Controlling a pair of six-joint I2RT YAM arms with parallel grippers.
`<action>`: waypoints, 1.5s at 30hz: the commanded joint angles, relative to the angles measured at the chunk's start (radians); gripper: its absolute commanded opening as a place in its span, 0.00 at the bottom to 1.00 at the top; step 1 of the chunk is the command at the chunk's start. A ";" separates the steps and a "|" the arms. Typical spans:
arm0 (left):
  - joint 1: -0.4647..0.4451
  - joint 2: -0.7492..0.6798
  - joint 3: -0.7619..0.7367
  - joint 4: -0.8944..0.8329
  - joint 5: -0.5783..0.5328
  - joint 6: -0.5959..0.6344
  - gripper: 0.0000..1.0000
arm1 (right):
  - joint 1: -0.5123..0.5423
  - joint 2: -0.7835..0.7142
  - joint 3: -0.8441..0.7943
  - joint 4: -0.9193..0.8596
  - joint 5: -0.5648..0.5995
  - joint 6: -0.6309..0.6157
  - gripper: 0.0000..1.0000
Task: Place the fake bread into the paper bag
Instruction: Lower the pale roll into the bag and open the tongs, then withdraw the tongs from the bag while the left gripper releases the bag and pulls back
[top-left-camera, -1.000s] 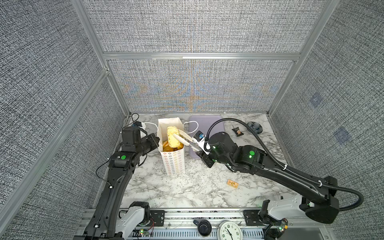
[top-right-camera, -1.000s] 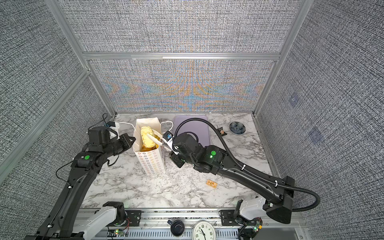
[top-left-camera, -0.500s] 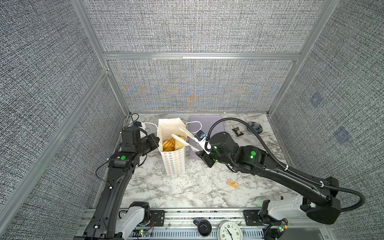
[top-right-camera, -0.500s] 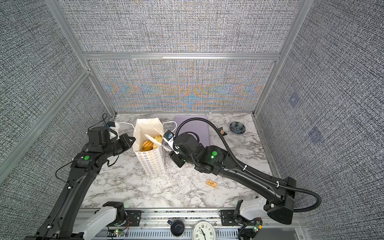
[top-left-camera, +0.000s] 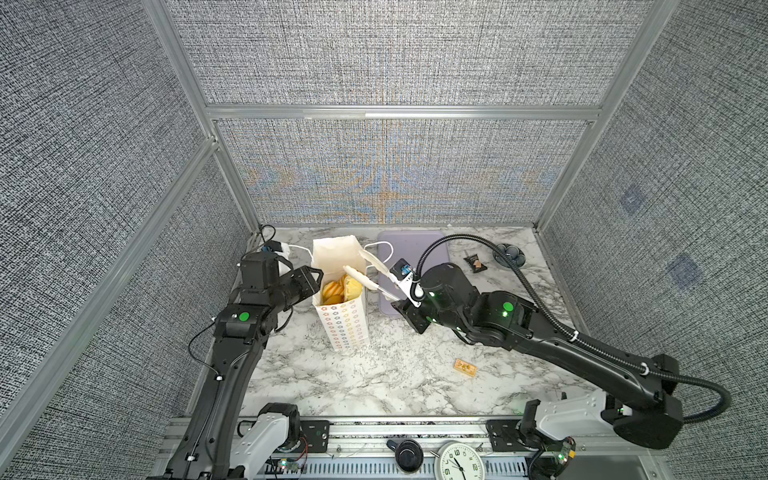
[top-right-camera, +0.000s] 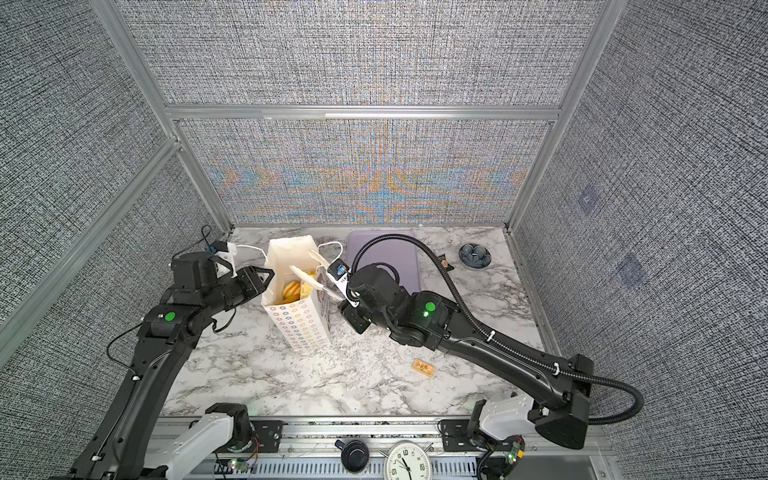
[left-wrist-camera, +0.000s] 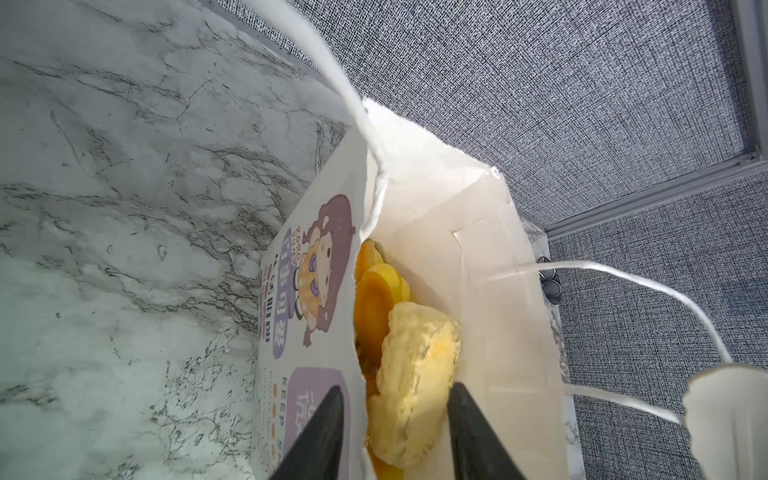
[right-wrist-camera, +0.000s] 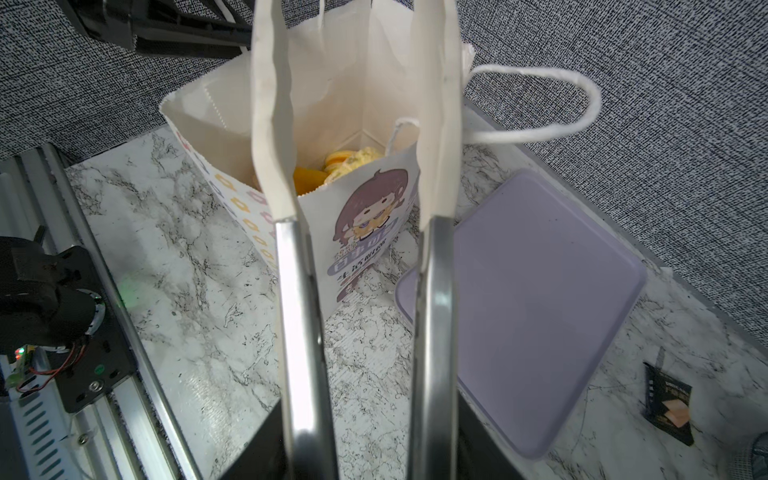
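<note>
The paper bag (top-left-camera: 345, 328) (top-right-camera: 299, 324) stands upright on the marble, left of the middle. Inside it lies the fake bread (top-left-camera: 340, 289) (top-right-camera: 297, 289): a pale crumbly bun (left-wrist-camera: 419, 365) on top of orange loaves (left-wrist-camera: 374, 307), also seen over the rim in the right wrist view (right-wrist-camera: 349, 160). My left gripper (top-left-camera: 313, 278) (left-wrist-camera: 395, 390) is open at the bag's left rim, one finger outside the wall and one inside. My right gripper (top-left-camera: 405, 299) (right-wrist-camera: 365, 457), part open, holds steel tongs, whose white tips (right-wrist-camera: 270, 124) stand apart and empty over the bag mouth.
A lavender tray (top-left-camera: 415, 253) (right-wrist-camera: 532, 299) lies right of the bag, under my right arm. A dark wrapped snack (top-left-camera: 475, 262) and a small dark bowl (top-left-camera: 511, 253) sit at the back right. A tan packet (top-left-camera: 465, 368) lies on the marble toward the front.
The tongs held a yellow bun over the bag mouth; they have spread and the bun now lies inside the bag. My left gripper's jaws have opened at the bag's rim.
</note>
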 joint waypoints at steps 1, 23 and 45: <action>0.001 -0.006 0.012 -0.010 -0.015 0.018 0.56 | 0.002 -0.008 0.011 0.045 0.021 0.008 0.46; 0.001 -0.149 0.198 -0.165 -0.322 0.162 0.77 | -0.140 -0.130 -0.040 0.052 0.072 0.095 0.47; 0.271 -0.214 -0.109 -0.070 -0.367 0.036 0.76 | -0.680 -0.241 -0.249 -0.088 -0.181 0.303 0.46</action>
